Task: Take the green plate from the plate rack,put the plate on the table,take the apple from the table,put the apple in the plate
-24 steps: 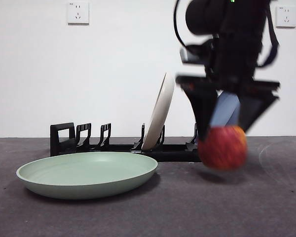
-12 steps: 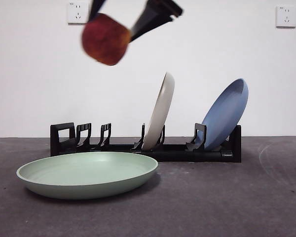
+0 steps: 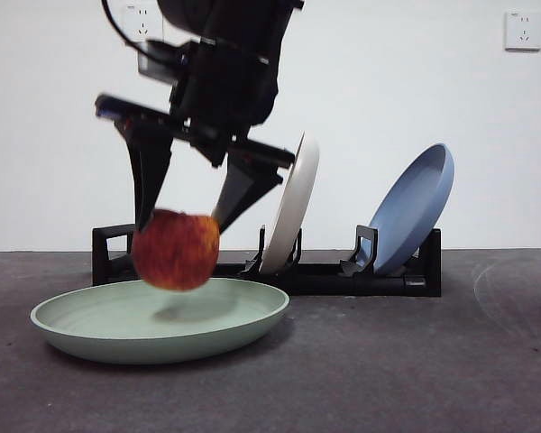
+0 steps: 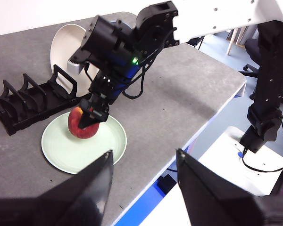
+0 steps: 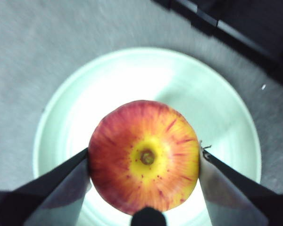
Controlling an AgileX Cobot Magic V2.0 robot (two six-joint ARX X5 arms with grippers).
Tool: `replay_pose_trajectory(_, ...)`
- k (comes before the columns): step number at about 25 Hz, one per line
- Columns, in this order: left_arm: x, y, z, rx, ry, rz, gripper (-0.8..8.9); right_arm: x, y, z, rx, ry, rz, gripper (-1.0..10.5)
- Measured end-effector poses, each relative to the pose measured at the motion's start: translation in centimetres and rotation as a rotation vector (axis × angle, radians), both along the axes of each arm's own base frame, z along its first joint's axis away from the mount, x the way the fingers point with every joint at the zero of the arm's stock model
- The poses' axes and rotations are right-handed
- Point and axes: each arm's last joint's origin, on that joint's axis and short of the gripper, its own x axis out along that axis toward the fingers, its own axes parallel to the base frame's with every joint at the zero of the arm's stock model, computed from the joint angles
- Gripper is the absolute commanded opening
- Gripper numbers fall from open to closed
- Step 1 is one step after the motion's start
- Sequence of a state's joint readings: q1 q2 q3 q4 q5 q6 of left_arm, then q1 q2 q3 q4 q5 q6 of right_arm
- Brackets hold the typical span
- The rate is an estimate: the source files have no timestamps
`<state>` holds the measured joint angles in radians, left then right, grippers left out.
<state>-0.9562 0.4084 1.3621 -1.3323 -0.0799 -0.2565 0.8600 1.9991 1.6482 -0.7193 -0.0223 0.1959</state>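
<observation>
The green plate (image 3: 162, 320) lies flat on the table (image 3: 415, 370) in front of the plate rack (image 3: 279, 271). My right gripper (image 3: 177, 236) is shut on the apple (image 3: 175, 250) and holds it just above the plate's middle, a small gap under it. The right wrist view shows the apple (image 5: 144, 156) between my jaws, right gripper (image 5: 144, 160), over the plate (image 5: 146, 75). My left gripper (image 4: 144, 160) is open and empty, high above the table's edge; its view shows the apple (image 4: 83, 127), the plate (image 4: 61, 150) and the rack (image 4: 23, 103).
A cream-white plate (image 3: 293, 203) and a blue plate (image 3: 415, 207) stand on edge in the rack behind the green plate. The table's edge (image 4: 212, 117) drops off on the near side in the left wrist view.
My right gripper carried the apple from low at the right, up and over to the left, then down to just above the green plate.
</observation>
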Motion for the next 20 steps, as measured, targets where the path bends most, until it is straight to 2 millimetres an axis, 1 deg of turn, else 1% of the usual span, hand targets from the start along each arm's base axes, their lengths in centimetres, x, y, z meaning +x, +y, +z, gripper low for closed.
replay_pose_trajectory(3, 0.0, 0.0, 0.0, 0.000, 0.000, 0.000, 2.20, 0.1, 0.1, -0.7, -0.015, 0.012, 0.000, 0.0)
replay_pose_trajectory(11, 0.0, 0.0, 0.0, -0.004, 0.005, 0.003, 2.20, 0.2, 0.2, -1.2, -0.025, 0.020, 0.000, 0.0)
replay_pose_trajectory(20, 0.0, 0.0, 0.0, -0.010, 0.012, 0.006, 2.20, 0.4, 0.5, -2.3, -0.038, 0.037, 0.003, 0.1)
